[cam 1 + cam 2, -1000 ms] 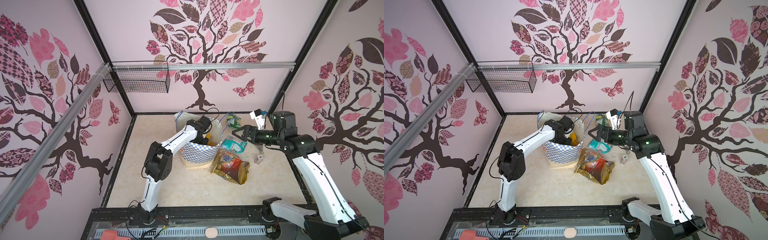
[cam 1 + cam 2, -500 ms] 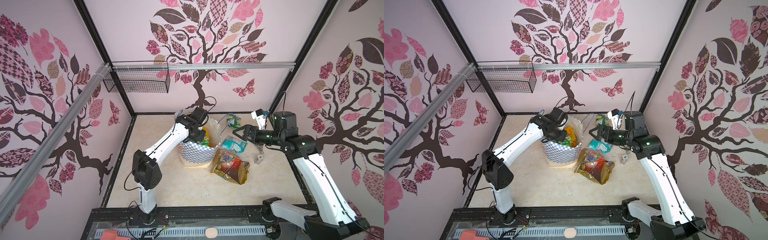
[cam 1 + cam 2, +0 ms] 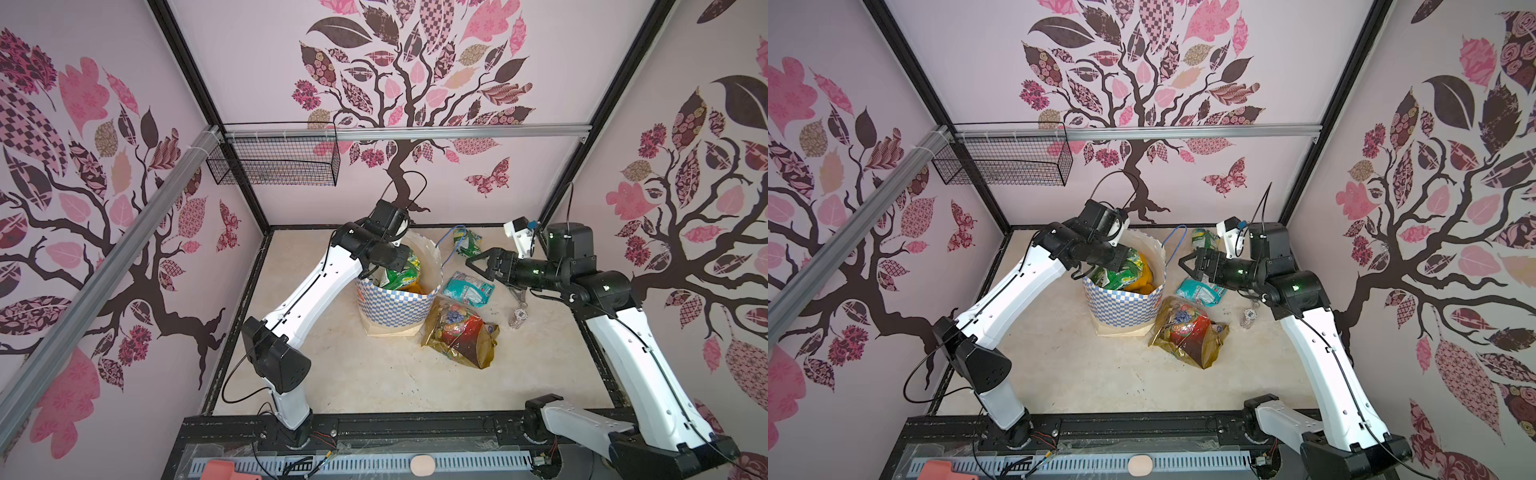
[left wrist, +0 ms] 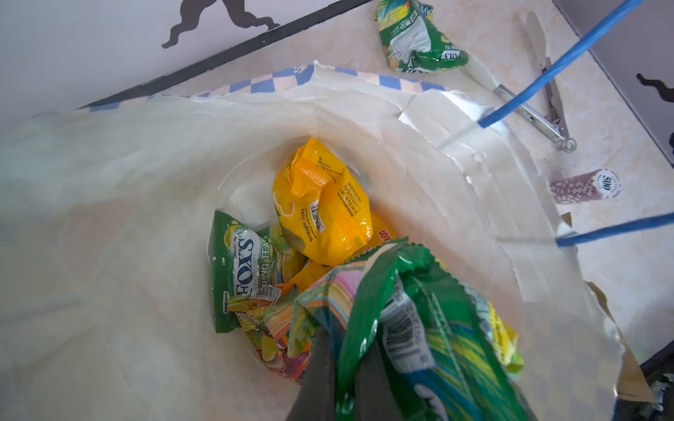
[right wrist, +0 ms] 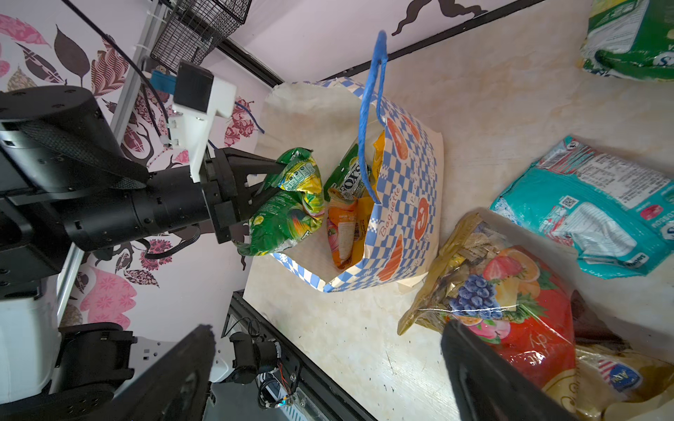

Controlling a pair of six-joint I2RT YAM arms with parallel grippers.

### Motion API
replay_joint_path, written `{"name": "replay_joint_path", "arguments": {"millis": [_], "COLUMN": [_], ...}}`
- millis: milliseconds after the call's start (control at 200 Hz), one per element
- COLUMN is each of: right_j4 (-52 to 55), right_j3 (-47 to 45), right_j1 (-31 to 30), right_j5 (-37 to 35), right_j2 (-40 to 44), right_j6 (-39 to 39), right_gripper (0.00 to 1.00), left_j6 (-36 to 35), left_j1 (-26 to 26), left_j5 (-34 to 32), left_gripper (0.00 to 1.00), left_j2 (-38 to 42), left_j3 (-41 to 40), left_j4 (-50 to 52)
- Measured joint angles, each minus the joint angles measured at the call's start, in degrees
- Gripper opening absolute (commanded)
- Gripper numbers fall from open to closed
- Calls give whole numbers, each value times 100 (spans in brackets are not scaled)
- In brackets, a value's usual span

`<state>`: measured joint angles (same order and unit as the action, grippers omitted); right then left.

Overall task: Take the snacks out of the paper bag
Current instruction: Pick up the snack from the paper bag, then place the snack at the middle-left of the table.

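Observation:
The blue-and-white checked paper bag (image 3: 395, 303) (image 3: 1121, 309) stands upright at mid-table. Just above its mouth, my left gripper (image 3: 401, 262) (image 4: 346, 346) is shut on a green snack packet (image 4: 419, 310) (image 5: 288, 211). Deeper in the bag lie a yellow packet (image 4: 321, 207) and a green FOX'S packet (image 4: 244, 262). On the table to the right of the bag are a green packet (image 3: 467, 243), a teal packet (image 3: 467, 289) and a gold-and-red pack (image 3: 459, 336). My right gripper (image 3: 473, 264) (image 5: 328, 328) hangs open and empty above the teal packet, pointing at the bag.
A small patterned chip stack (image 3: 517, 320) and metal tongs (image 3: 517, 293) lie near the right edge. A black wire basket (image 3: 274, 162) hangs on the back-left wall. The bag's blue cord handle (image 5: 370, 109) sticks up on the right gripper's side.
The left gripper has risen from inside the bag to its mouth with the green packet, and its elbow has swung out to the left. The right arm has stayed still.

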<state>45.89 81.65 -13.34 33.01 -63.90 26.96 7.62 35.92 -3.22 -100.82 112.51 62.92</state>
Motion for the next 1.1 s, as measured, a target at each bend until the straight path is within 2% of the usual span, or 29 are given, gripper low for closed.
{"name": "replay_joint_path", "arguments": {"millis": [230, 495, 720, 870, 1000, 1100], "right_j4": [-240, -610, -916, -1021, -1145, -1187], "right_j3": [-122, -264, -557, -664, -664, -667], "right_j1": [0, 0, -4, -4, -4, -4], "right_j5": [-15, 125, 278, 330, 378, 409], "right_j2": [131, 275, 323, 321, 321, 321], "right_j6": [116, 326, 485, 564, 603, 610], "right_gripper": [100, 100, 100, 100, 100, 100], "left_j6": [-229, -782, -850, -800, -629, -442], "left_j1": [151, 990, 1029, 1027, 741, -179], "left_j5": [177, -291, -898, -1663, -2352, -2277], "left_gripper": [0, 0, 0, 0, 0, 0], "left_j2": [603, 1810, 3821, 4905, 5222, 5132], "left_j3": [4, 42, -1458, -2441, -2927, -3327], "left_j4": [-192, -374, -605, -588, -501, -485]}}
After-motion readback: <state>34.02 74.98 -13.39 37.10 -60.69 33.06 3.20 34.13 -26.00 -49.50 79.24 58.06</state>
